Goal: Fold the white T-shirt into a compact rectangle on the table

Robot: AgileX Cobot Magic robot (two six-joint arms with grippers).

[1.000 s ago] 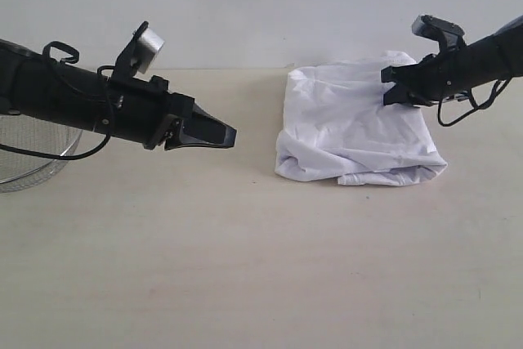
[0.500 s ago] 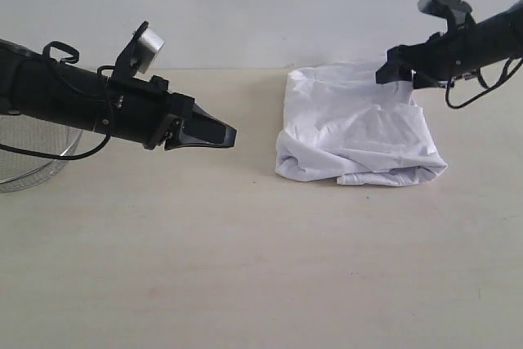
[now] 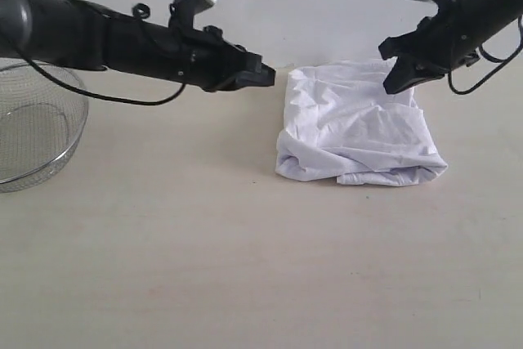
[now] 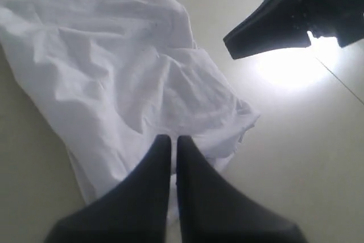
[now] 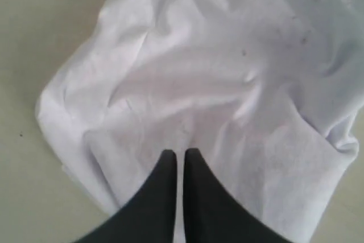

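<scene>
Lying below R claw (image 3: 391, 84), white T-shirt (image 3: 355, 132)

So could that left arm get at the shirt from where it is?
Probably yes. The left pincer, shut, hovers close to the shirt with nothing between them; the right pincer is over its opposite side, out of the way.
</scene>
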